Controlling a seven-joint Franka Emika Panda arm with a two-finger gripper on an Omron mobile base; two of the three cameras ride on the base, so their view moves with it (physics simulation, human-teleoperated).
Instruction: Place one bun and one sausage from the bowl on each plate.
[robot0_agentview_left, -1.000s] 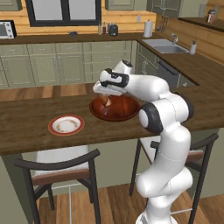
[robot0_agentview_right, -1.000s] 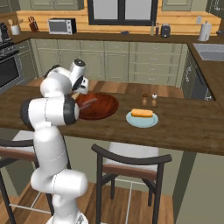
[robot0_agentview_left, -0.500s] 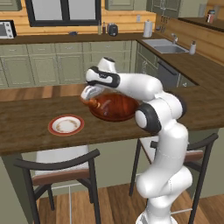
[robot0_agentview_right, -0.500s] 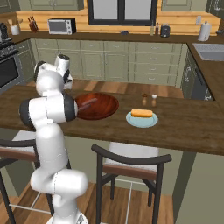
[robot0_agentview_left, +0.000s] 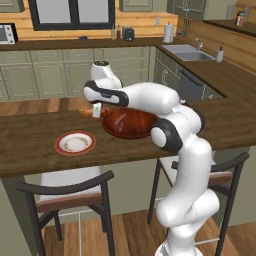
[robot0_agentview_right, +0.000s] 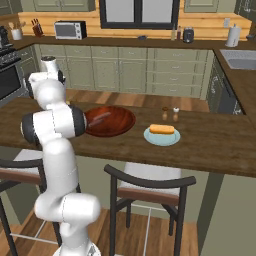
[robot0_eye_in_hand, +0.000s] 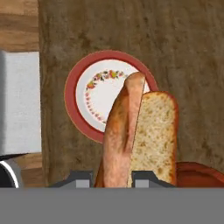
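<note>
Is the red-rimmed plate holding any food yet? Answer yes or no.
No: in the hand view the red-rimmed plate lies bare, and the bun is up in the claw.

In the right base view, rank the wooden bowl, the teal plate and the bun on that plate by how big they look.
Largest to smallest:
1. wooden bowl, though the arm hides its left edge
2. teal plate
3. bun, shorter than its plate is wide

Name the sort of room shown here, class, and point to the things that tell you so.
A home kitchen, rendered rather than real. A microwave sits on the back counter, a sink is set in the worktop at the right, and a wooden counter with chairs holds plates and a bowl.
</note>
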